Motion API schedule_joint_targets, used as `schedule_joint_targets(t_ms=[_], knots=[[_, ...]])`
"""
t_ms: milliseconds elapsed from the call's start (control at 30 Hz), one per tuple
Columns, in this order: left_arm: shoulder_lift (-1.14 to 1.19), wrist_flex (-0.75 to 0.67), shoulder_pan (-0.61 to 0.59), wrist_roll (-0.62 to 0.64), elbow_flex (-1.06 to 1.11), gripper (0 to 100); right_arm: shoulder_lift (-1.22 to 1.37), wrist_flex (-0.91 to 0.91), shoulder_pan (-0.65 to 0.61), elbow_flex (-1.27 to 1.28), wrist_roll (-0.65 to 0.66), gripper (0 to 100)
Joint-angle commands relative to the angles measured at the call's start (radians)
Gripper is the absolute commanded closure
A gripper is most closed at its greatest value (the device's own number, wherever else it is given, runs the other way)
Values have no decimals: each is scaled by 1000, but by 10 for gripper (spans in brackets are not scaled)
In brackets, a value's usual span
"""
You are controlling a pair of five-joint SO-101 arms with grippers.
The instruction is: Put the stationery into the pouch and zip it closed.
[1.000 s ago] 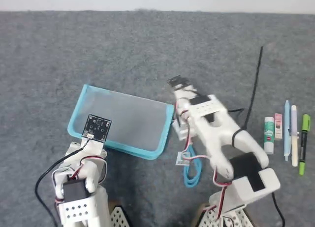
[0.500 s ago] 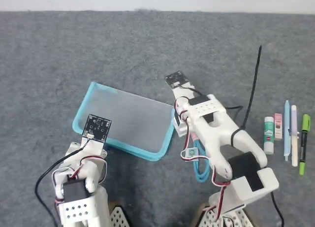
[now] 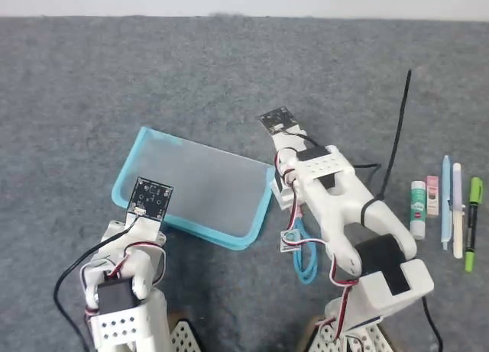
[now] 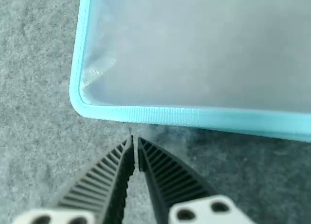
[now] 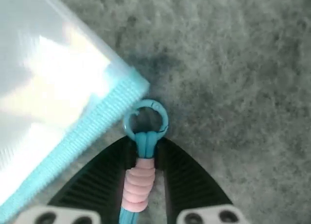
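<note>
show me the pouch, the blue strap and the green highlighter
pouch (image 3: 199, 188), high view, middle of its mesh face
blue strap (image 5: 145, 136), right wrist view, the base of its ring, above the pink bead
green highlighter (image 3: 471, 224), high view, middle of its barrel

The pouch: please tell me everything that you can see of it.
The pouch is a flat rectangle with a translucent grey face and a light blue woven border, lying on the grey carpet. At one corner sits a blue ring on a strap with a pink bead, gripped by the right gripper. The shut left gripper points at its near edge without touching.
</note>
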Motion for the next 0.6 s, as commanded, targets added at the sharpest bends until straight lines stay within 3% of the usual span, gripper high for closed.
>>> schedule_joint_targets(t_ms=[0, 133, 300, 433, 567], knots=[[-8, -20, 2, -11, -5, 989, -168, 97, 68, -61, 14, 992], [-8, -110, -6, -12, -8, 989, -407, 193, 84, -72, 14, 992], [-6, -149, 15, -147, -101, 989, -680, 274, 82, -77, 9, 992], [17, -172, 9, 25, -243, 987, -863, 329, 74, -74, -9, 992], [235, -206, 78, 115, -381, 974, -981, 340, -4, -40, -12, 992]])
